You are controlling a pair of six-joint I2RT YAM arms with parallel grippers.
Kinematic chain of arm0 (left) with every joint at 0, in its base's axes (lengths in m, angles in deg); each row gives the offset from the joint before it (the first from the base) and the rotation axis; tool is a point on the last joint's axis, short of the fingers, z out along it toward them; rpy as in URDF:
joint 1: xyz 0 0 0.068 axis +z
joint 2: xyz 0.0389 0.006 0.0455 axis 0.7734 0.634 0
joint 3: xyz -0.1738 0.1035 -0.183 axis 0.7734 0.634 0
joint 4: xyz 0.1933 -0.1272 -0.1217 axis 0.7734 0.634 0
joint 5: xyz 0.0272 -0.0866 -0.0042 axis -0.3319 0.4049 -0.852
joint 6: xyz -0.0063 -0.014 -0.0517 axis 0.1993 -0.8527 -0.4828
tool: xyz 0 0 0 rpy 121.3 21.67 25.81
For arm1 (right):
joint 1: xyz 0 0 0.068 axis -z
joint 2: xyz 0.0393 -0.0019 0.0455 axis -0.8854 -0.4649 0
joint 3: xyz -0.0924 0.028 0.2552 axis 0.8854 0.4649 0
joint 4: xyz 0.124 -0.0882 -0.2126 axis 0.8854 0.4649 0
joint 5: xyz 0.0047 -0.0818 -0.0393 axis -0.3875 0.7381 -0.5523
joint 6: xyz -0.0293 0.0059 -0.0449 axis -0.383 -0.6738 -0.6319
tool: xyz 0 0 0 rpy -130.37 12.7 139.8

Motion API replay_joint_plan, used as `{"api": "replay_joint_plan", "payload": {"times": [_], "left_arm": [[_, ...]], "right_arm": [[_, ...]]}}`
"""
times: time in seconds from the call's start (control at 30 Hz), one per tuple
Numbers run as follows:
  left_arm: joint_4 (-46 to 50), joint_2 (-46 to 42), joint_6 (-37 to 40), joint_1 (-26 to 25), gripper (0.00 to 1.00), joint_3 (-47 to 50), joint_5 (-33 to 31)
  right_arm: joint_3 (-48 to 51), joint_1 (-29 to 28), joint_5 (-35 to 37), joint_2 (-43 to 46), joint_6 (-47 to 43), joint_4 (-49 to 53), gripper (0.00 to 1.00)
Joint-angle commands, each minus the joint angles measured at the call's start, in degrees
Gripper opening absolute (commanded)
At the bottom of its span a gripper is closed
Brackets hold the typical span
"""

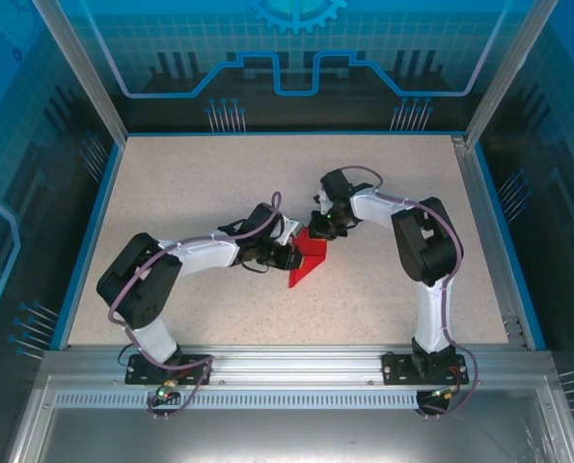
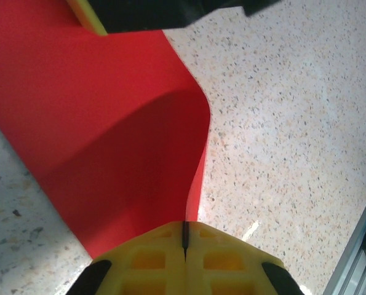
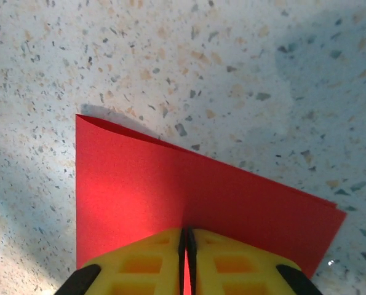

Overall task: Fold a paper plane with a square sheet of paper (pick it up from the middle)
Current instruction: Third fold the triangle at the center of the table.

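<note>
The square sheet of paper (image 1: pixel 309 263) is bright red and lies folded at the middle of the speckled table, between the two arms. My left gripper (image 1: pixel 292 254) meets it from the left. In the left wrist view its yellow jaws (image 2: pixel 185 226) are shut on a raised, curved edge of the paper (image 2: pixel 109 123). My right gripper (image 1: pixel 322 231) comes down on the paper's far end. In the right wrist view the right gripper (image 3: pixel 186 233) is shut, with red paper (image 3: pixel 139 178) showing in the thin slit between the jaws. The right fingers (image 2: pixel 146 15) show at the top of the left wrist view.
The speckled table (image 1: pixel 200 193) has a blue rim and patterned dark blue walls on three sides. A metal rail (image 1: pixel 287 362) carrying both arm bases runs along the near edge. Bare tabletop lies all round the paper.
</note>
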Motion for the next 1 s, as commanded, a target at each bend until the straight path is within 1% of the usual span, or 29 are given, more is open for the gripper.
{"api": "replay_joint_plan", "payload": {"times": [0.0,0.13,0.37,0.77,0.97], "left_arm": [[2.25,1.73,-0.33,1.04,0.00,-2.50,1.84],[3.65,3.45,-0.03,1.84,0.00,-4.02,1.46],[3.43,4.95,0.08,2.61,0.00,-5.07,1.73],[4.54,5.99,-1.70,2.67,0.00,-5.44,2.47],[4.60,6.38,-2.30,2.68,0.00,-5.35,1.14]], "right_arm": [[-0.56,-0.76,-0.30,-1.76,-2.79,2.71,0.14],[-0.68,-0.72,-0.35,-2.15,-2.91,2.81,0.13],[-0.82,-0.80,-0.49,-2.63,-2.39,2.61,0.14],[-0.72,-0.87,0.30,-2.46,-2.04,3.15,0.14],[-0.36,-0.88,0.43,-2.59,-1.75,2.86,0.13]]}}
